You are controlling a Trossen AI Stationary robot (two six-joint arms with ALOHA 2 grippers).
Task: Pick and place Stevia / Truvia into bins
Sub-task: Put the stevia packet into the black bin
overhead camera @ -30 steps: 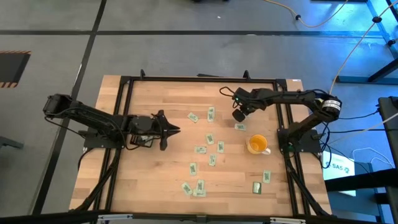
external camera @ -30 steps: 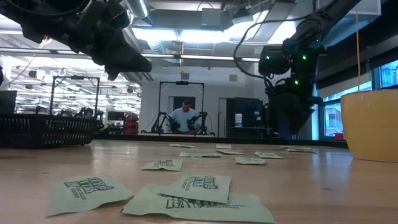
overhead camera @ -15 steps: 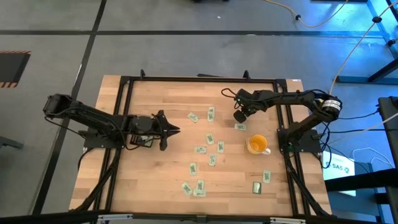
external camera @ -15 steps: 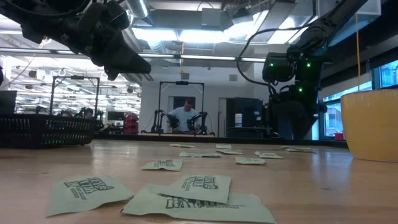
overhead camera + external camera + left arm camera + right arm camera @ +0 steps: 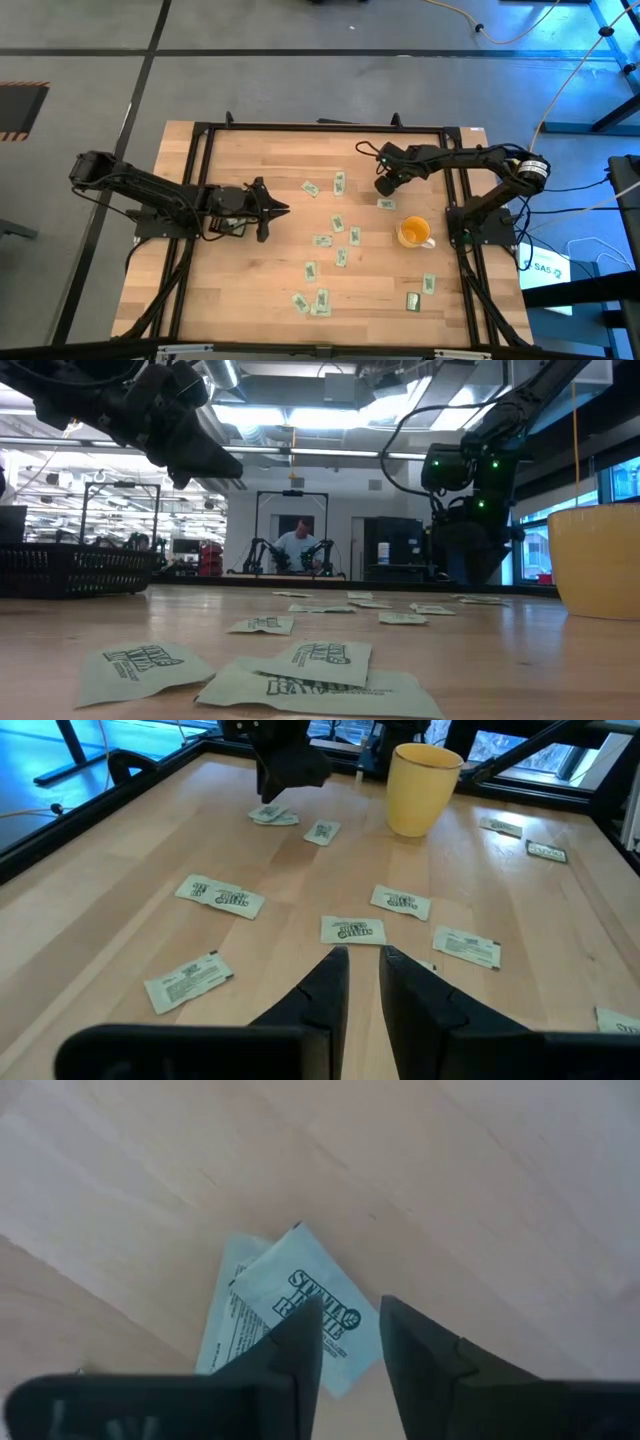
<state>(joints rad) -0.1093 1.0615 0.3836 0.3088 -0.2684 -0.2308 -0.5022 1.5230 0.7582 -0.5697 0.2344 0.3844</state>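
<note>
Several pale green Stevia sachets [image 5: 340,256] lie flat and scattered over the wooden table [image 5: 240,290]. My right gripper [image 5: 350,1325] points down at the far right, open, just over two overlapping sachets: the upper one [image 5: 300,1285] lies partly on the lower [image 5: 225,1315]. In the left wrist view its fingertips [image 5: 270,798] hang slightly above that pair [image 5: 272,816]. My left gripper [image 5: 362,958] waits over the table's left middle [image 5: 285,208], a narrow gap between its fingers, nothing in it. A dark mesh basket stands on the table under my left arm.
A yellow mug [image 5: 413,232] stands on the table near my right gripper, toward the near side. A lone sachet [image 5: 386,204] lies between them. In the low view the dark mesh basket [image 5: 70,568] shows at the left.
My right gripper has sunk a little toward the two overlapping sachets beneath it, then held still. The sachets on the table have not moved.
</note>
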